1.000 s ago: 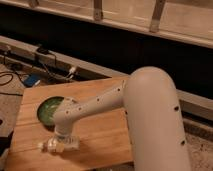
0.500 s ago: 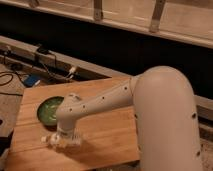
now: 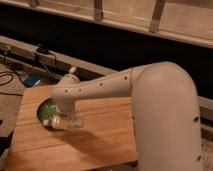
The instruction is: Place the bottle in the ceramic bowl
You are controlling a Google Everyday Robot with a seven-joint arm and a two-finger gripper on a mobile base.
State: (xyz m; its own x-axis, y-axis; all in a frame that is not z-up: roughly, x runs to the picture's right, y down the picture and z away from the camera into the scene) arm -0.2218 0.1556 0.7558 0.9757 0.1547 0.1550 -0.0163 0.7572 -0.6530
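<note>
The small clear bottle (image 3: 71, 121) lies sideways, its white cap pointing left, held in my gripper (image 3: 64, 118) under the white wrist. The gripper is shut on it. The bottle hangs at the near right rim of the green ceramic bowl (image 3: 45, 107), which sits at the left of the wooden table (image 3: 105, 142). My arm hides most of the bowl; only its left part shows.
Cables (image 3: 17, 75) and a blue object (image 3: 31, 80) lie on the floor left of the table. A dark ledge with a rail (image 3: 30, 50) runs behind the table. My bulky white arm (image 3: 165, 115) covers the table's right side.
My gripper has carried the bottle from the near left of the table up and towards the bowl's rim. The arm has moved away from the camera with it.
</note>
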